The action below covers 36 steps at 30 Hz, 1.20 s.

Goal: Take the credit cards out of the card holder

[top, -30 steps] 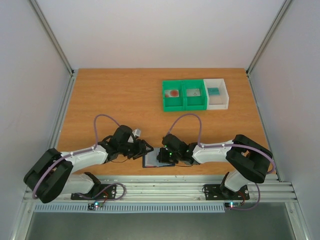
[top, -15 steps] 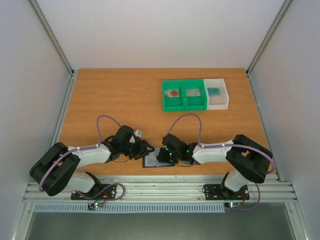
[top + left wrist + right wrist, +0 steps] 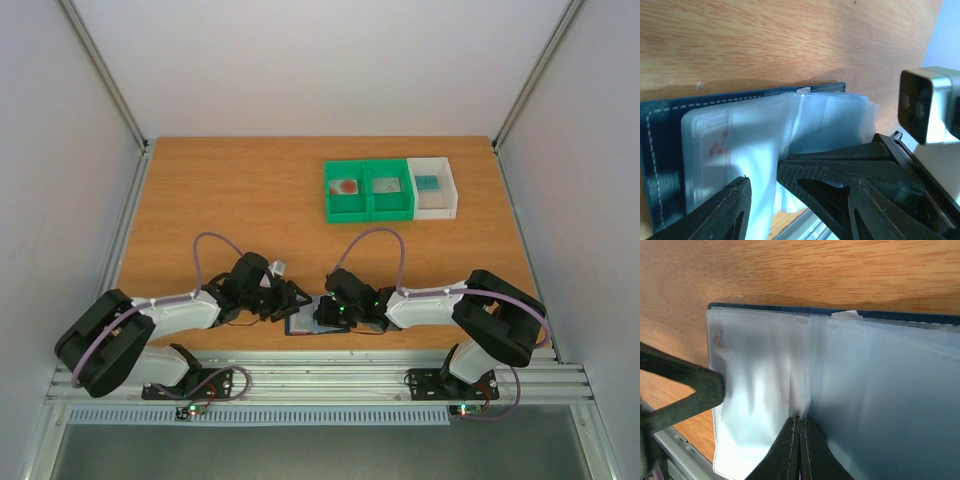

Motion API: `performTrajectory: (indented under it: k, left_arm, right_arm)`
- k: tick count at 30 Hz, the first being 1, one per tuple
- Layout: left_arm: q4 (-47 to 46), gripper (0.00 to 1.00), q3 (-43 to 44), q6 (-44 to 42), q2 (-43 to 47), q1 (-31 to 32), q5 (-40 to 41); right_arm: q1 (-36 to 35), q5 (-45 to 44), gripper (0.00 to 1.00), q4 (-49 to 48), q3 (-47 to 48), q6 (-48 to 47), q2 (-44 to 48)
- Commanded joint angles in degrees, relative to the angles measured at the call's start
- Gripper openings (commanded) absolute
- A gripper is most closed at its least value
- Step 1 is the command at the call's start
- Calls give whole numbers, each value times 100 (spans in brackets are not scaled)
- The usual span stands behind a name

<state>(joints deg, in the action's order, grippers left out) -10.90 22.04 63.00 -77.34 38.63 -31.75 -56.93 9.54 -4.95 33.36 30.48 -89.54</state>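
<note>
While the card holder (image 3: 308, 322) is lying open at the table's (image 3: 250, 200) near edge, left gripper (image 3: 297, 298) is standing spread beside its clear sleeves (image 3: 760, 130); right gripper (image 3: 799, 426) is pressing together at the sleeve fold; a pink-printed credit card (image 3: 715, 144) is sitting sleeved.

I am running this from afar in what is plainly a robotics lab cell, not a home or a shop. The wooden table (image 3: 230, 200) is boxed in by plain white panels (image 3: 320, 60) on the left, right and far sides, joined by bare aluminium struts (image 3: 105, 70). At the near edge the left arm (image 3: 170, 315) and right arm (image 3: 440, 300) are bolted to a slotted aluminium rail (image 3: 320, 378), with loose cables and a small lit board (image 3: 190, 410) by the bases. At the far right, two green bins (image 3: 368, 190) and a white bin (image 3: 436, 187) stand in a tidy row.
</note>
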Motion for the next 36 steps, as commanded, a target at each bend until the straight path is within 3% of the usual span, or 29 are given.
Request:
performTrajectory:
  k: [1, 4, 7, 20, 36]
  left_arm:
    - [692, 56, 29, -199, 550, 26, 325]
    - [1450, 58, 127, -460, 842, 30, 641]
    - [1623, 59, 168, -614, 900, 29, 718]
    - [1152, 61, 150, -607, 665, 30, 497]
    - [323, 56, 38, -517, 344, 28, 294]
  right_arm:
    - [-20, -383, 1, 286, -224, 52, -114]
    - [-20, -389, 1, 266, -243, 59, -125]
    - [-20, -375, 1, 249, -243, 70, -137]
    - [-20, -344, 1, 178, -251, 89, -138]
    - [-20, -338, 1, 126, -269, 55, -132]
